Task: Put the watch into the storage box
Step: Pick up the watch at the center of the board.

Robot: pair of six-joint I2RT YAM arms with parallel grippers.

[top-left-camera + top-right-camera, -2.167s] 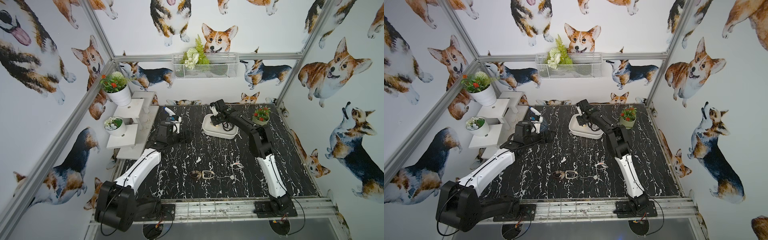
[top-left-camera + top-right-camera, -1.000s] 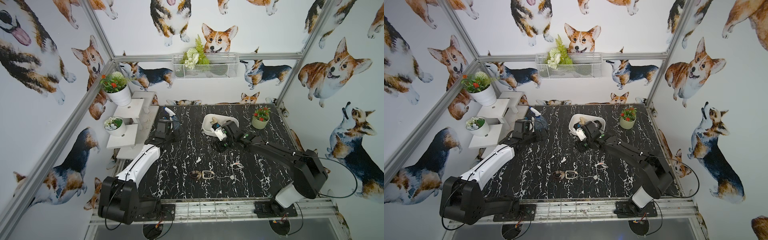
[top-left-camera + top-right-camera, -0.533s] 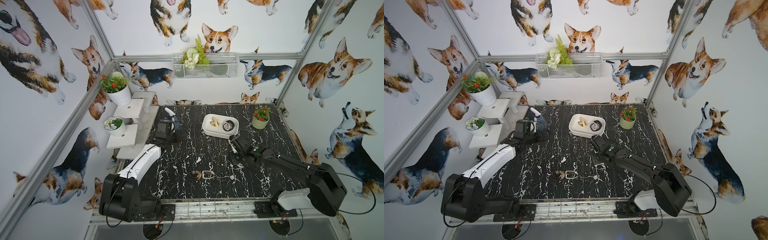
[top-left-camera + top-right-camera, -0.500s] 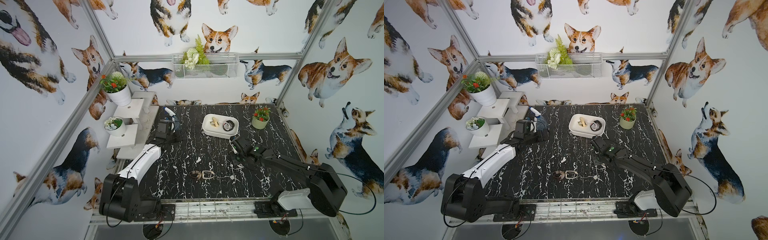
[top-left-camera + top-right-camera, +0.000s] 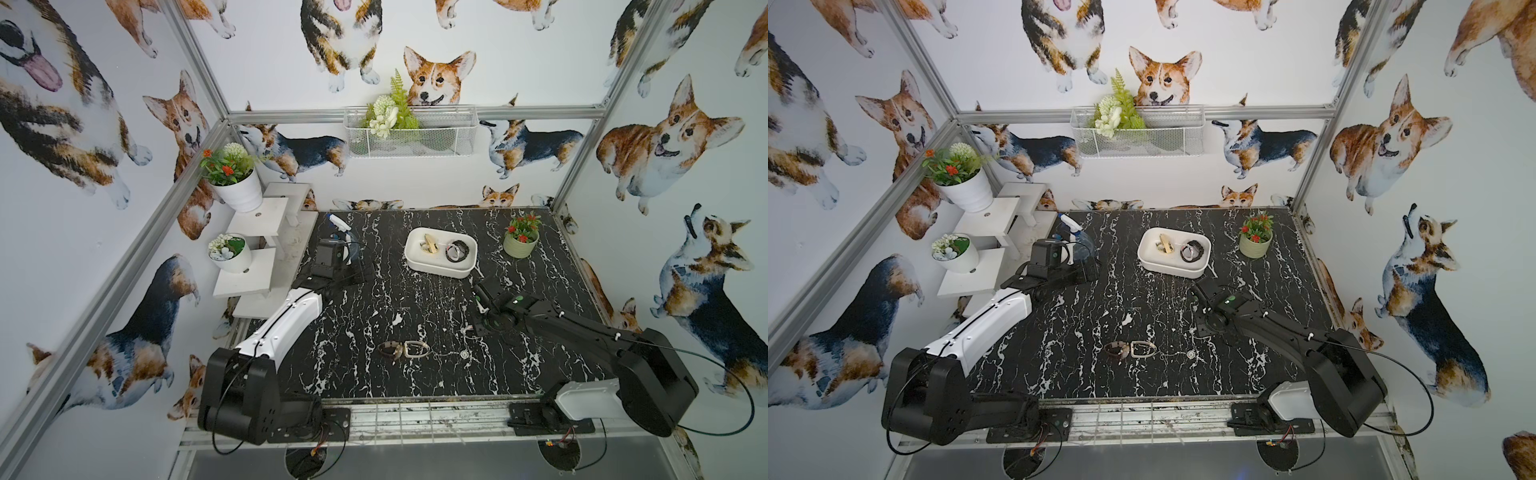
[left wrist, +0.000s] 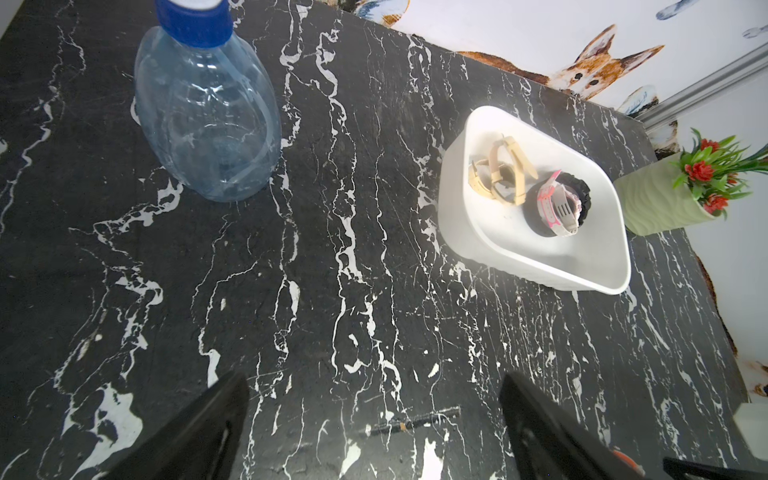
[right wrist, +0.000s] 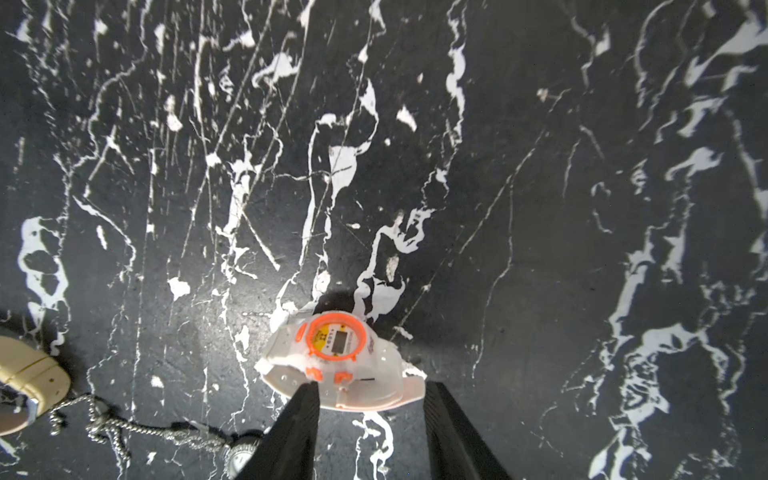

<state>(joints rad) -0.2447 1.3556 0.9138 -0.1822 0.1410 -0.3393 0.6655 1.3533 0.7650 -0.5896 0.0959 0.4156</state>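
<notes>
A white watch with an orange bezel [image 7: 336, 353] lies flat on the black marble table. My right gripper [image 7: 371, 386] hangs low over it, open, one finger on each side of the strap and nothing clamped. In both top views this gripper [image 5: 478, 326] [image 5: 1202, 326] covers the watch. The storage box [image 5: 436, 272] [image 5: 1167, 270] [image 6: 453, 199] stands behind it and holds a beige watch, a pink-and-white watch and a black ring. My left gripper [image 6: 373, 379] [image 5: 353, 272] is open and empty over bare table at the left.
A brown-strapped watch [image 5: 403, 349] [image 5: 1131, 348] and a thin silver chain [image 5: 463, 354] [image 7: 145, 428] lie near the front. A clear spray bottle [image 5: 345, 245] [image 6: 203, 116] stands by my left gripper. A green flower pot [image 5: 520, 245] sits right of the box.
My right arm has drawn back from the storage box toward the front and come down over the white watch. The left arm has hardly moved.
</notes>
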